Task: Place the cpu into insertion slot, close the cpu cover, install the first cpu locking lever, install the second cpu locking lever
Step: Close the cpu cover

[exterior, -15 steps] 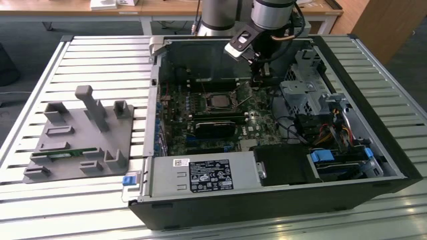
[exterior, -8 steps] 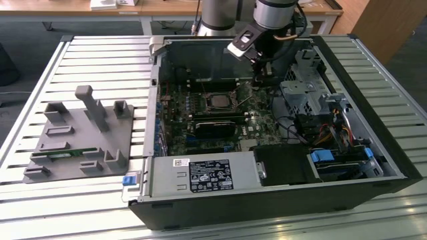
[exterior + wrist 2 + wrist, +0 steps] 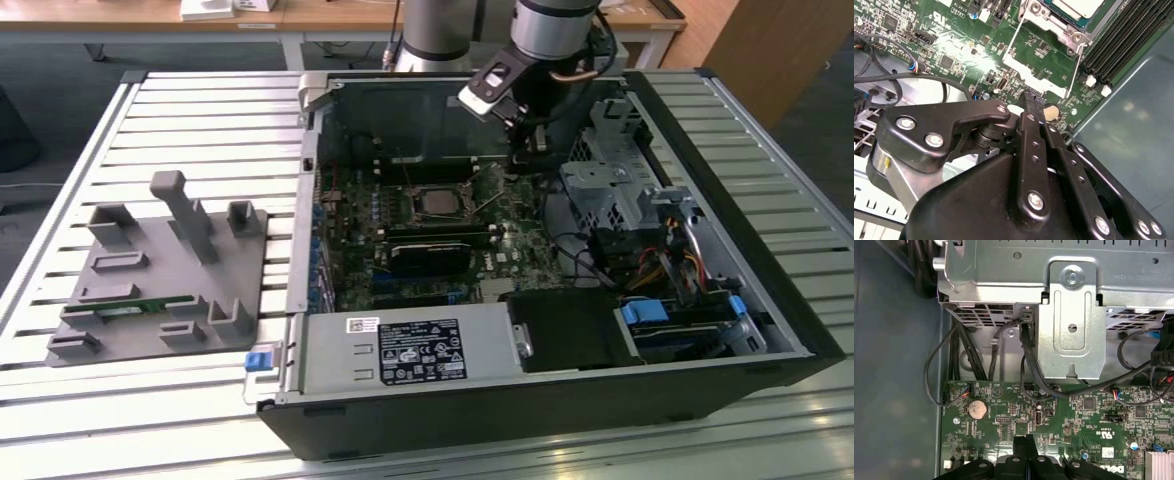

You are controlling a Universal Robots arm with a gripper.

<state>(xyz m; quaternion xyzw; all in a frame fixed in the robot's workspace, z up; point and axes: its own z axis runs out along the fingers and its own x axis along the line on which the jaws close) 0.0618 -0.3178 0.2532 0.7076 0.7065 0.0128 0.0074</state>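
The chip (image 3: 1079, 5) lies flat in the slot (image 3: 1051, 22) with its silvery top up, so the first step looks done. In the exterior view it sits near the middle of the green board (image 3: 350, 240), at about eight o'clock from the pincer (image 3: 526, 168). The cover (image 3: 1036, 77) appears swung open. Its thin frame reaches from the chip toward the pincer, with board showing through its cut-out, so it seems not yet closed. The pincer's fingers (image 3: 1030, 125) are pressed together with nothing between them. Their tip is just beside the cover's free edge, probably because a closed tip suits pushing the frame over. The case (image 3: 534, 400) rests on the slatted counter (image 3: 200, 100).
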